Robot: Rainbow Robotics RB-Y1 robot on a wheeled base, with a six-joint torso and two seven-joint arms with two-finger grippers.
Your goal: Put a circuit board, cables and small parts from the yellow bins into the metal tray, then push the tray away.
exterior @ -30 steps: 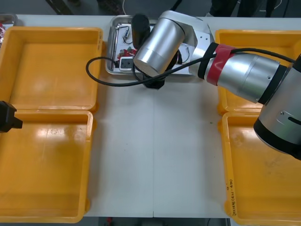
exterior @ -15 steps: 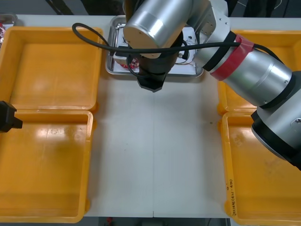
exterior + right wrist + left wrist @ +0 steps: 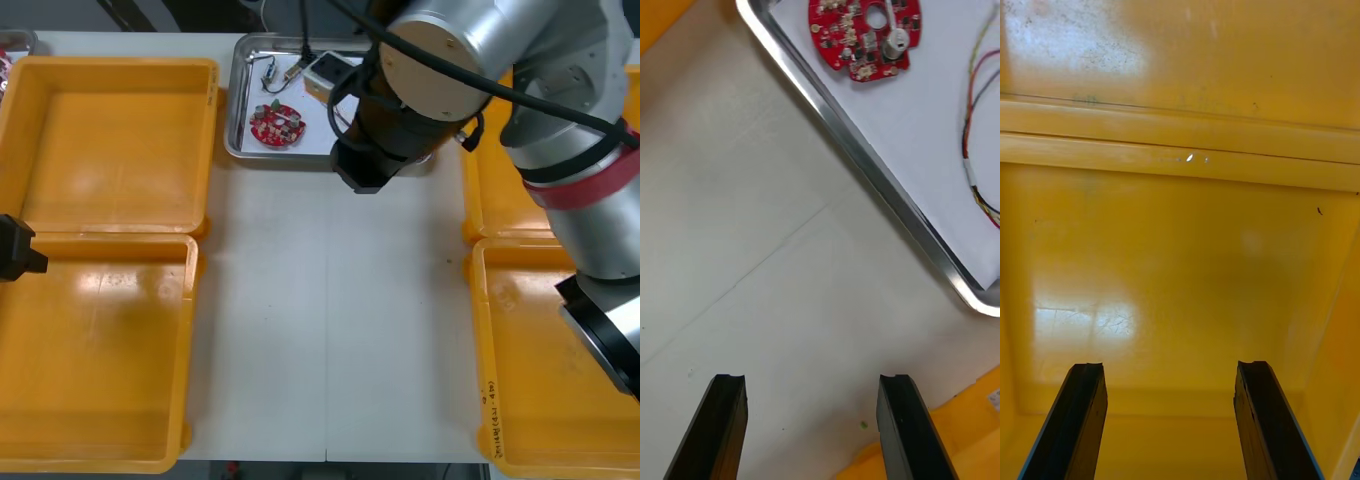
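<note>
The metal tray (image 3: pixel 238 150) lies at the table's far middle, white inside. It holds a round red circuit board (image 3: pixel 277 124) and thin cables (image 3: pixel 270 72). My right gripper (image 3: pixel 361 176) hangs over the tray's near edge, its arm covering the tray's right half. In the right wrist view the right gripper (image 3: pixel 812 427) is open over bare table, just short of the tray rim (image 3: pixel 865 161). Beyond the rim are the board (image 3: pixel 857 37), a small metal part (image 3: pixel 895 45) on it, and a red and yellow cable (image 3: pixel 974 112). My left gripper (image 3: pixel 1172 427) is open over a yellow bin.
Two yellow bins (image 3: pixel 110 140) stand at the left and two (image 3: pixel 560 380) at the right, all looking bare. The left gripper (image 3: pixel 15 250) is parked at the left edge between the left bins. An orange bin corner (image 3: pixel 955 450) lies beside the right fingers.
My right arm has swung from the tray's left part to its right, uncovering the circuit board. The tray stays in place. The left arm has not moved.
</note>
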